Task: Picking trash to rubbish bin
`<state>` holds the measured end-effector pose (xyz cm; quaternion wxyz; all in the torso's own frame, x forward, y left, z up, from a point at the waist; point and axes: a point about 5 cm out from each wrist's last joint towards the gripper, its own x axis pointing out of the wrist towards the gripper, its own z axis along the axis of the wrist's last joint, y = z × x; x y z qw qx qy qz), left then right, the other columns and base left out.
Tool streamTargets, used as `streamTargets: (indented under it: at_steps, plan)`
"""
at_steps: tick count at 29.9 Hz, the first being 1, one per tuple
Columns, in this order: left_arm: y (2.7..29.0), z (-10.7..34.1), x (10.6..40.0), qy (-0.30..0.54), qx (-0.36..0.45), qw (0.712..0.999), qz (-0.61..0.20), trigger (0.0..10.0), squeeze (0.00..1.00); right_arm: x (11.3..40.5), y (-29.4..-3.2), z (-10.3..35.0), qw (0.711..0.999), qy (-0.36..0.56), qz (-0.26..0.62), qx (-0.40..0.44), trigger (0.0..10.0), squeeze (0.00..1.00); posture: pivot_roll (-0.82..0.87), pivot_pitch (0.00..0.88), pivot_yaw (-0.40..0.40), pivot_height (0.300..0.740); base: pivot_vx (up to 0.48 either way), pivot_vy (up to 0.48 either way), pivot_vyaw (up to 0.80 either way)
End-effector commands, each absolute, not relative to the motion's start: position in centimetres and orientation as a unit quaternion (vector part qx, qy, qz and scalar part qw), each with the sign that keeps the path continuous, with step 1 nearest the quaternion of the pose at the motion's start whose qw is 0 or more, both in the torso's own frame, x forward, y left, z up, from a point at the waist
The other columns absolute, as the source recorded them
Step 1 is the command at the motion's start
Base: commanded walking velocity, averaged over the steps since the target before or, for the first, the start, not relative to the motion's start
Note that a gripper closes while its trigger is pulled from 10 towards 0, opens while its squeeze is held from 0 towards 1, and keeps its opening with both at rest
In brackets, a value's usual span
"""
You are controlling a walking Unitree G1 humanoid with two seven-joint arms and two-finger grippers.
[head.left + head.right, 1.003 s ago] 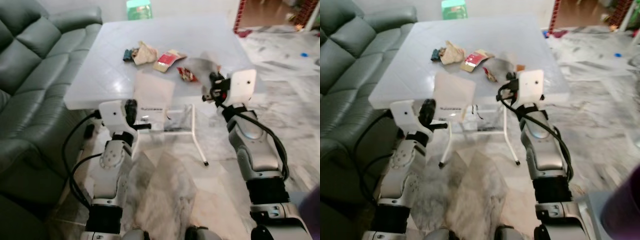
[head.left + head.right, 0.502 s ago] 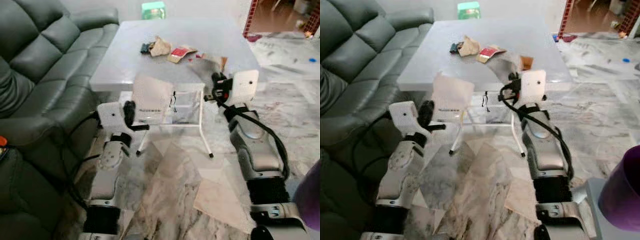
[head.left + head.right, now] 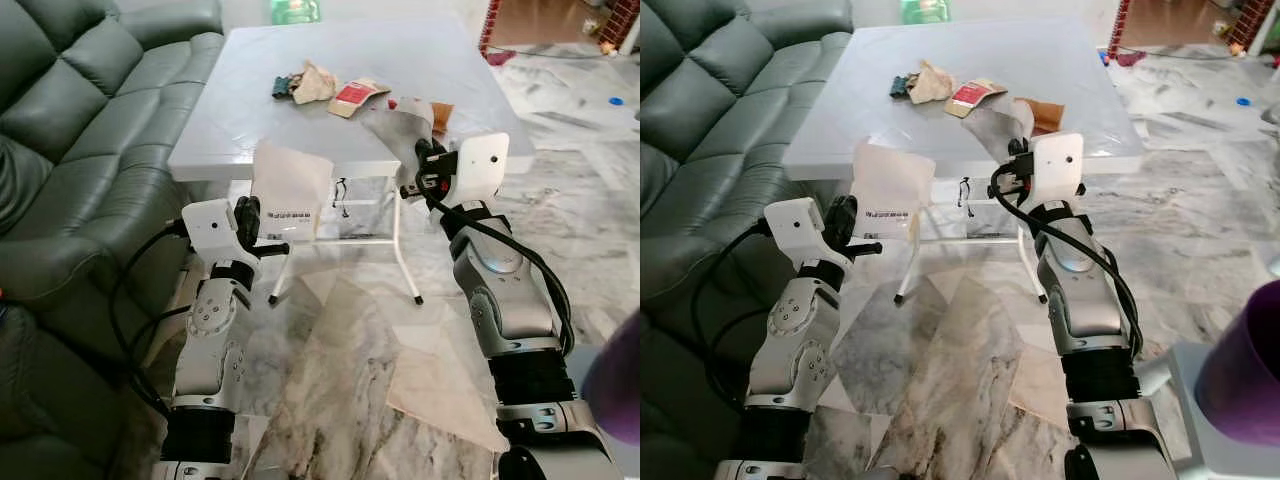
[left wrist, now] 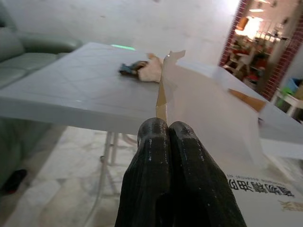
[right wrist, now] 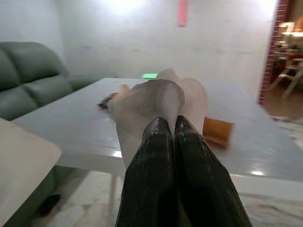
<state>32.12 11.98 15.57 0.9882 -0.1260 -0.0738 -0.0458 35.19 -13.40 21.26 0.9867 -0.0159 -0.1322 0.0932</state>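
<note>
We stand off the near edge of the white table [image 3: 330, 90] with a green sofa [image 3: 70, 120] along its left side, and we judge the step in hand to be the carry: both pieces are already lifted and now have to go to the bin. Our left gripper [image 4: 168, 137] has its two black fingers pressed together on the left edge of a white paper bag [image 3: 292, 190], which hangs upright in front of the table's near edge, off the surface; our right gripper [image 5: 170, 130] pinches a crumpled grey wrapper [image 3: 998, 122] left of the near right corner, fingers closed tight on it. Further trash lies on the far part of the table: a small pile of scraps [image 3: 302, 82] towards the far left, a red-and-tan packet [image 3: 355, 95] beside it, and a brown piece [image 3: 1045, 112] near the right edge. A purple shape [image 3: 1245, 365] sits low at our far right, on the floor side; we take it for the bin, though too little shows to be sure; the next move, as we see it, calls for turning right towards it while keeping both pinches firm, then releasing over its mouth.
</note>
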Motion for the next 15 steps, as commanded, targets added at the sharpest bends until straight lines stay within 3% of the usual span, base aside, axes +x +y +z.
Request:
streamTargets:
  at_steps: [1, 9, 15]
  plan:
    - [12.21, 15.79, 32.41, -0.077, -0.123, 0.988, -0.048, 1.5, 0.00, 35.21, -13.25, 21.53, 0.986, -0.135, 0.095, -0.016, 10.0, 0.00, -0.04, 0.056, 0.052, 0.740, 0.000, 0.000, -0.80]
    - [12.07, 15.89, 32.54, -0.077, -0.122, 0.988, -0.049, 1.5, 0.00, 35.20, -13.10, 21.53, 0.986, -0.135, 0.097, -0.014, 10.0, 0.00, -0.04, 0.056, 0.052, 0.740, 0.000, 0.000, -0.80]
    - [11.92, 15.78, 32.49, -0.076, -0.118, 0.989, -0.055, 0.0, 0.00, 35.23, -13.11, 21.59, 0.986, -0.136, 0.096, -0.014, 10.0, 0.00, -0.04, 0.056, 0.053, 0.740, 0.213, 0.000, -0.80]
